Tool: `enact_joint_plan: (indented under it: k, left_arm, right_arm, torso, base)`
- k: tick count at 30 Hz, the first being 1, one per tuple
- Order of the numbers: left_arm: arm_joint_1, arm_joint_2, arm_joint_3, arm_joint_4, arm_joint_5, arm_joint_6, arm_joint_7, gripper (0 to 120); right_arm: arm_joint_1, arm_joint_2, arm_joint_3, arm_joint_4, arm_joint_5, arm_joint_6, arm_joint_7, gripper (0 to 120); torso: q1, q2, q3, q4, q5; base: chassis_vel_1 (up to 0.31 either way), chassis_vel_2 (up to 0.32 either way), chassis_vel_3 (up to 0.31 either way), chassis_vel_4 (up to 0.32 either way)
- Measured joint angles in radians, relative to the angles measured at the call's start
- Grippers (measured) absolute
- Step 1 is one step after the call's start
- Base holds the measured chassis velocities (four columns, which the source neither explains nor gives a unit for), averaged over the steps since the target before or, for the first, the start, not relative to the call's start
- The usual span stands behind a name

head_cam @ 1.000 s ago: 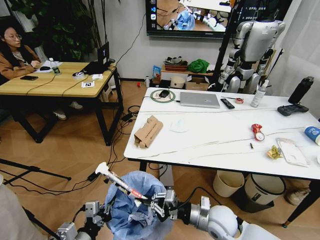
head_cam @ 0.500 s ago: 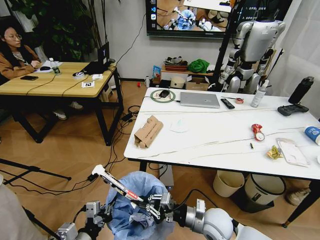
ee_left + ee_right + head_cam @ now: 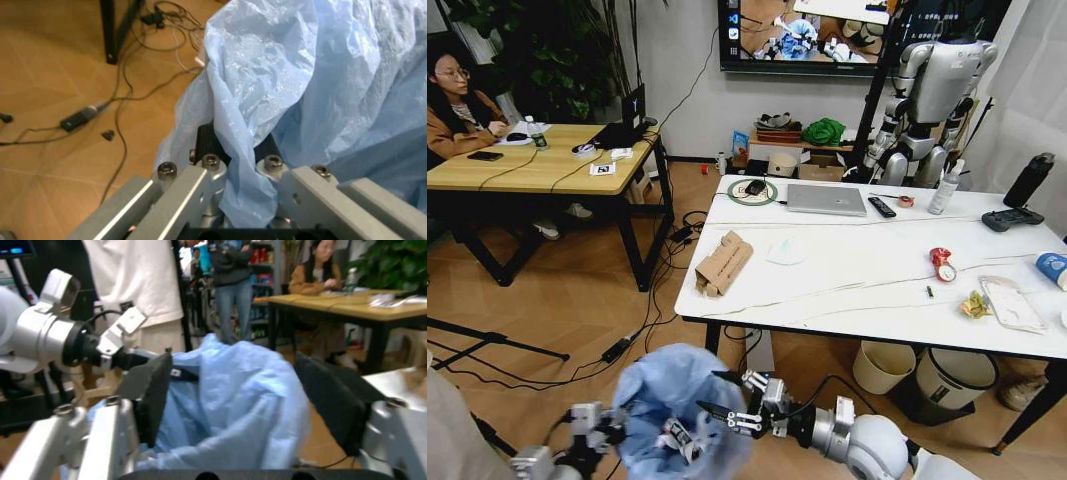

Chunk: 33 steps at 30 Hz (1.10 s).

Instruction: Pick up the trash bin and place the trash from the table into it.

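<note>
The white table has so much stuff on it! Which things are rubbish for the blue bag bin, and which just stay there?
Rubbish for the trash bin:
torn cardboard box
crushed red can
yellow wrapper
clear plastic package
blue paper cup

Just lying there:
laptop
remote
game controller
black bottle

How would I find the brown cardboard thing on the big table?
Look at the white marble-look table. Near its front left corner lies the torn brown cardboard box, flattened. It is the only brown thing there; the laptop behind it is grey.

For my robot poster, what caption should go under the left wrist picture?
The left pincer pinches the crinkly blue bag of the trash bin above a wooden floor.
</note>
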State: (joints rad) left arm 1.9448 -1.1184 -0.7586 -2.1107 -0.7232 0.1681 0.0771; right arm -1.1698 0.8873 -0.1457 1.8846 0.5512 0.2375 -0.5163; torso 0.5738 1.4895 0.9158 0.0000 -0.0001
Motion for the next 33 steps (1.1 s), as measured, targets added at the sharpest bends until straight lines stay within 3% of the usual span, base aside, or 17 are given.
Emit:
enact_joint_plan:
  k: [3,7,14,17,20,27,31,33]
  left_arm:
    - [-0.002,0.001,-0.002,0.0,-0.01,0.0,0.0,0]
    - [-0.014,-0.009,0.018,0.003,-0.011,0.001,0.0,0]
    - [-0.033,-0.029,0.077,0.014,0.009,0.005,0.0,0]
    - [-0.031,-0.037,0.111,0.021,0.037,0.005,0.001,0]
    - [-0.01,-0.046,0.113,0.018,0.055,0.002,0.005,0]
    - [0.013,-0.06,0.079,-0.005,0.059,-0.005,0.009,0]
    - [0.017,-0.071,0.056,-0.009,0.059,-0.006,0.01,0]
    - [0.016,-0.074,0.054,-0.008,0.059,-0.006,0.01,0]
  right_arm:
    - [-0.003,0.002,0.024,0.002,0.006,0.0,0.005,79]
    - [-0.005,0.007,0.094,0.013,0.033,-0.013,0.069,97]
    - [0.007,0.016,0.141,0.026,0.06,-0.062,0.188,100]
    - [0.036,0.031,0.153,0.024,0.065,-0.15,0.336,100]
    - [0.113,0.081,0.143,-0.009,0.113,-0.294,0.515,100]
    - [0.285,0.185,0.077,-0.116,0.164,-0.429,0.657,100]
    - [0.48,0.311,-0.023,-0.23,0.173,-0.496,0.755,100]
    - [0.518,0.339,-0.045,-0.253,0.176,-0.512,0.786,100]
  torso:
    - [0.0,0.0,0.0,0.0,-0.0001]
    - [0.0,0.0,0.0,-0.0002,0.0]
    - [0.0,0.0,0.0,-0.0001,0.0]
    - [0.0,0.0,0.0,-0.0004,-0.0001]
    - [0.0,0.0,0.0,-0.0002,0.0]
    - [0.0,0.0,0.0,-0.0001,0.0]
    - [0.0,0.0,0.0,0.0003,-0.0001]
    - [0.0,0.0,0.0,0.0003,-0.0005]
  base:
    - [0.0,0.0,0.0,0.0]
    - [0.0,0.0,0.0,0.0]
    - [0.0,0.0,0.0,0.0]
    - [0.0,0.0,0.0,0.0]
    - [0.0,0.0,0.0,0.0]
    - [0.0,0.0,0.0,0.0]
    - [0.0,0.0,0.0,0.0]
    - [0.0,0.0,0.0,0.0]
